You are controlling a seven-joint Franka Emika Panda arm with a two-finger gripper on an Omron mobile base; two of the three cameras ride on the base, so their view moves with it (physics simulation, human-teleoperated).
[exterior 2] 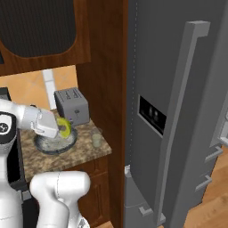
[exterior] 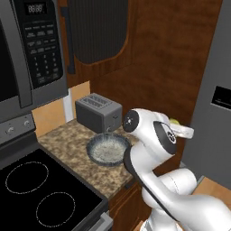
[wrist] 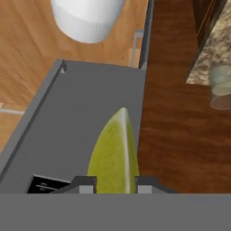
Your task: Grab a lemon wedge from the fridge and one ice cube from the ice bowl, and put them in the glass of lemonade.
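No writing is readable. The claw (wrist: 113,185) is clamped on a lemon wedge (wrist: 113,155); the glass of lemonade (exterior 2: 96,140) stands at the ice bowl's (exterior 2: 44,146) three o'clock on the bench (exterior 2: 84,153).

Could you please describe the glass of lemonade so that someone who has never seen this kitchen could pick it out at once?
Find the tall grey fridge; just to its left a speckled granite counter carries a boxy grey toaster and a wide grey ice bowl. The glass of lemonade stands near the counter's fridge-side corner, beside the bowl. It is the only clear, pale yellowish thing there, far smaller than either neighbour.
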